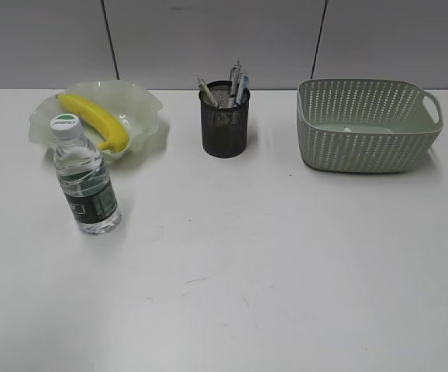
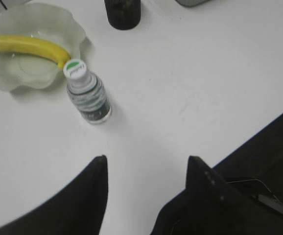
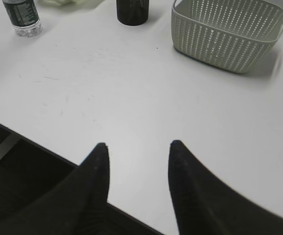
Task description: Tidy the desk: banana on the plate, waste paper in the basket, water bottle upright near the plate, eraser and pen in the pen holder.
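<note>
A big white counter (image 1: 286,271) fills most of the room we can see. Behind the counter stands a grey wall (image 1: 208,39). The wall is made of flat panels, and thin dark lines (image 1: 109,35) run down between the panels. The wall meets the back edge of the counter in a straight line. The top of the counter is smooth, with a few tiny dark marks (image 1: 197,280) near its middle. Soft light falls from above and makes pale shadows. Below the front edge of the counter it is dark (image 3: 19,176).
</note>
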### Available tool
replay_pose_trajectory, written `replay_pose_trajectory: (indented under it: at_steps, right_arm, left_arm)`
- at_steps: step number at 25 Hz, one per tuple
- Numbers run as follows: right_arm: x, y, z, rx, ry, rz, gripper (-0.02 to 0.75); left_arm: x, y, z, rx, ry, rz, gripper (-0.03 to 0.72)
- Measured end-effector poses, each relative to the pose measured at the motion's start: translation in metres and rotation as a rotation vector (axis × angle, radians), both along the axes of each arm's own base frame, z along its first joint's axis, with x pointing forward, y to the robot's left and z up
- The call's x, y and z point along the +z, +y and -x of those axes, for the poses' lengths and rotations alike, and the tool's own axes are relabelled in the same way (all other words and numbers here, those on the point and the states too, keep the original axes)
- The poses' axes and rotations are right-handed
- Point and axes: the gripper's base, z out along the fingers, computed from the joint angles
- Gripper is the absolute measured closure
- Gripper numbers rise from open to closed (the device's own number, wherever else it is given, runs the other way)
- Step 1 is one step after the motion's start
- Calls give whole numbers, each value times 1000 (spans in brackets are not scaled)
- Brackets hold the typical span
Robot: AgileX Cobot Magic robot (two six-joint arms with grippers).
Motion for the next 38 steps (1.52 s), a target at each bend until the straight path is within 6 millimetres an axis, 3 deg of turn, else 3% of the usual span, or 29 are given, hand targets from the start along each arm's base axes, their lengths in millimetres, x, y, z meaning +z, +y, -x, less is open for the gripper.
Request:
replay_pose_trajectory:
  at_steps: [8, 14, 21, 38]
  right_arm:
    - [0, 0, 0, -2, 0, 0, 408]
    - [0, 0, 0, -2, -1, 0, 408]
    - [0, 0, 0, -3, -1, 0, 408]
    - [0, 1, -2, -54, 9, 4, 408]
  left_arm:
    - [-64, 56, 81, 24, -144, 33, 304]
    - [-116, 69, 103, 27, -223, 84, 312]
    - [-122, 69, 104, 30, -332, 153, 367]
    - [-121, 69, 104, 61, -342, 153, 374]
